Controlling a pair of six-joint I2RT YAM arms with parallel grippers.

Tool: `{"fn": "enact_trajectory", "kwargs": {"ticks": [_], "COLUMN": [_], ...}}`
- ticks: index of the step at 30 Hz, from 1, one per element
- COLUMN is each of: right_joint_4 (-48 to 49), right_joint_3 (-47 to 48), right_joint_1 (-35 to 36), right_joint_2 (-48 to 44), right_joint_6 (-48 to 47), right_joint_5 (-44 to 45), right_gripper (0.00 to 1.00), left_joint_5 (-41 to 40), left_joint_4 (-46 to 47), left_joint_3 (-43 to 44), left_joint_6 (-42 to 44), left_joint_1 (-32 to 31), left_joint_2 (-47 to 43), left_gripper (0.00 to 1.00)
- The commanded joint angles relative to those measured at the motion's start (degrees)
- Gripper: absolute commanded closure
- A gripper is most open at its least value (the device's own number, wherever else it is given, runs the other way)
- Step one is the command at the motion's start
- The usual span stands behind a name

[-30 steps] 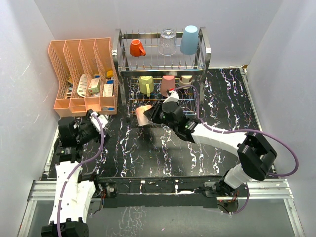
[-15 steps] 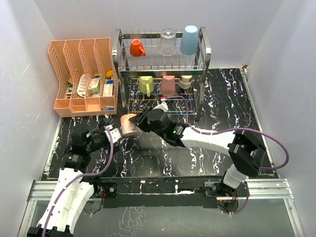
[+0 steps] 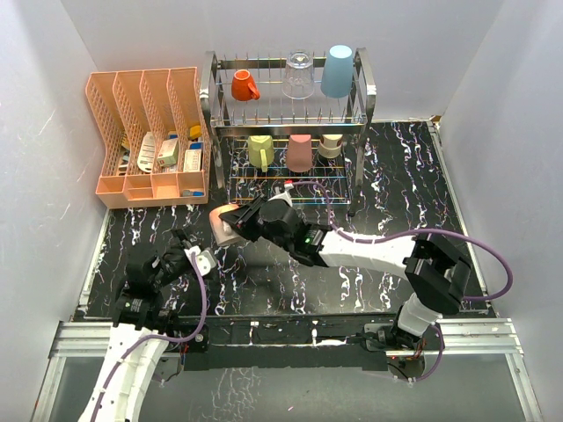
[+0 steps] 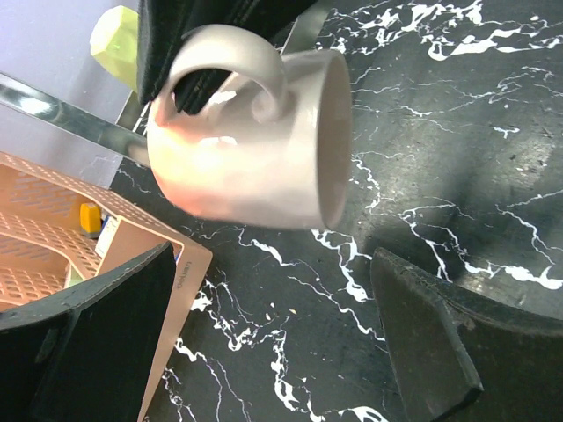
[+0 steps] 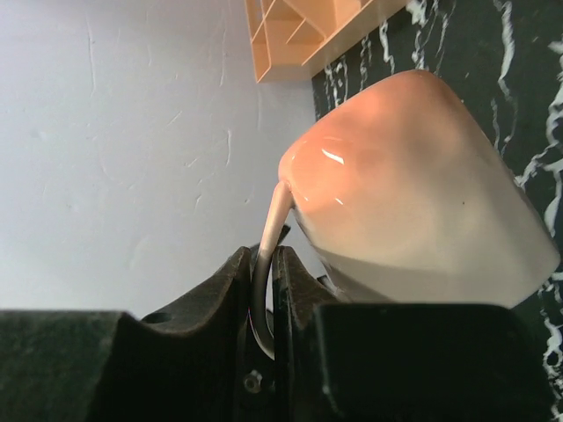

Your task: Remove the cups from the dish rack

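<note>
My right gripper point(image 3: 244, 220) is shut on the handle of the pale pink mug point(image 3: 225, 223) and holds it on its side above the dark table, in front of the dish rack's left end. In the right wrist view the fingers pinch the thin handle point(image 5: 268, 255) and the mug body point(image 5: 413, 202) hangs beyond. My left gripper point(image 3: 195, 257) is open and empty, just below-left of the mug; the mug point(image 4: 255, 141) fills the top of its view. The orange mug point(image 3: 244, 85), clear glass point(image 3: 297, 75) and blue tumbler point(image 3: 337, 70) stand on the upper tier. The yellow mug point(image 3: 259, 151), salmon-red cup point(image 3: 300, 152) and cream cup point(image 3: 331, 145) are on the lower tier.
A peach slotted organizer point(image 3: 149, 132) with small items stands at the back left, close to the mug and the left arm; its corner shows in the left wrist view point(image 4: 53, 229). White walls enclose the table on three sides.
My right gripper carried the pink mug left and nearer, away from the rack. My left arm drew back toward the near edge, its open gripper now pointing at the mug.
</note>
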Motion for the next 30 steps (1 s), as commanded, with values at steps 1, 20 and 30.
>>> {"fn": "enact_trajectory", "kwargs": {"ticks": [1,20,30], "right_joint_4": [11.2,15.4,15.5], "right_joint_3": [1.7,3.1,1.6], "right_joint_1": [1.7,5.4,7.2], "right_joint_2": [-3.9,-4.6,-4.4], "right_joint_6": [4.8,10.4,12.8], "right_joint_5": [-0.4,0.2,0.0], "right_gripper": [0.93,0.93,0.93], "left_joint_5": [1.4,-8.6,-9.5], "left_joint_4": [4.9,25.4,35.5], "left_joint_3": [0.0,-11.4,-9.7], "left_joint_6": [-1.5,-5.5,-11.8], "left_joint_1": [-0.3,-0.3,-0.3], "left_joint_2": [-1.0,-9.9,-5.0], "left_gripper": [0.10,0.20,0.47]}}
